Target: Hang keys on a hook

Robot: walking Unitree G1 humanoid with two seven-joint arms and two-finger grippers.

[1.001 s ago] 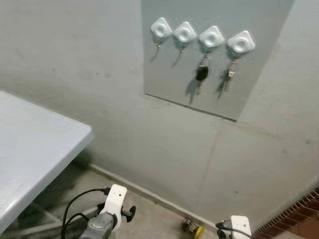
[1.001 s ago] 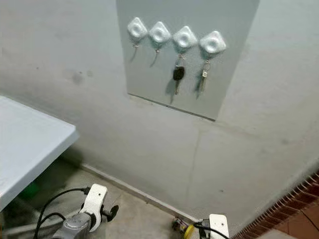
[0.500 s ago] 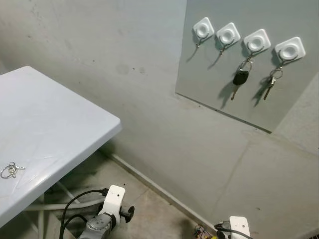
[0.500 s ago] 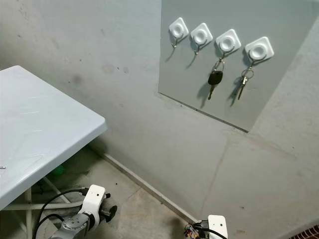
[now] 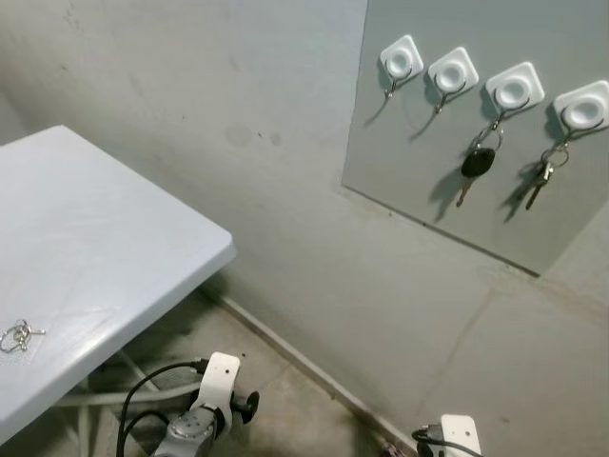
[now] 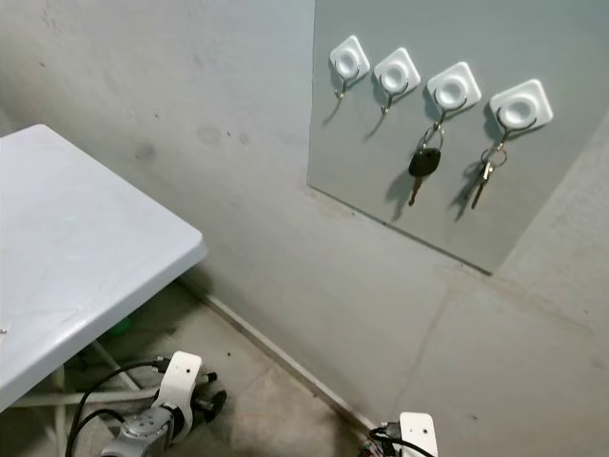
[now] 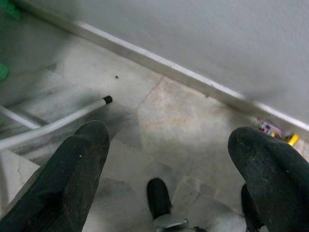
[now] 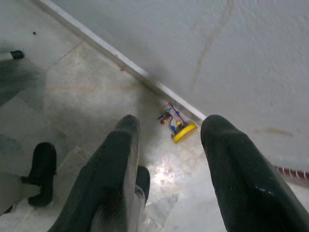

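On the white tabletop (image 5: 86, 276) at the robot's left, close to its near edge, lies a small bunch of silvery keys on a ring (image 5: 19, 335), too small to make out in any detail. Up on the grey wall, a darker grey panel (image 5: 419, 124) carries four white square hooks in a row (image 5: 490, 81); the two nearer the table are bare, the third holds a black-headed car key (image 5: 475, 165), and the fourth holds a small bunch of metal keys (image 5: 540, 177).

Both arms hang low, well below the tabletop and well apart from the keys on it. Seen from its wrist, the left gripper (image 7: 169, 159) has its two black fingers spread wide with nothing between them, pointing at the marble floor (image 7: 174, 125) near a white table leg (image 7: 53, 124). Likewise the right gripper (image 8: 169, 154) stands parted and empty, above the floor by the skirting, where a small yellow-based toy (image 8: 175, 124) lies.
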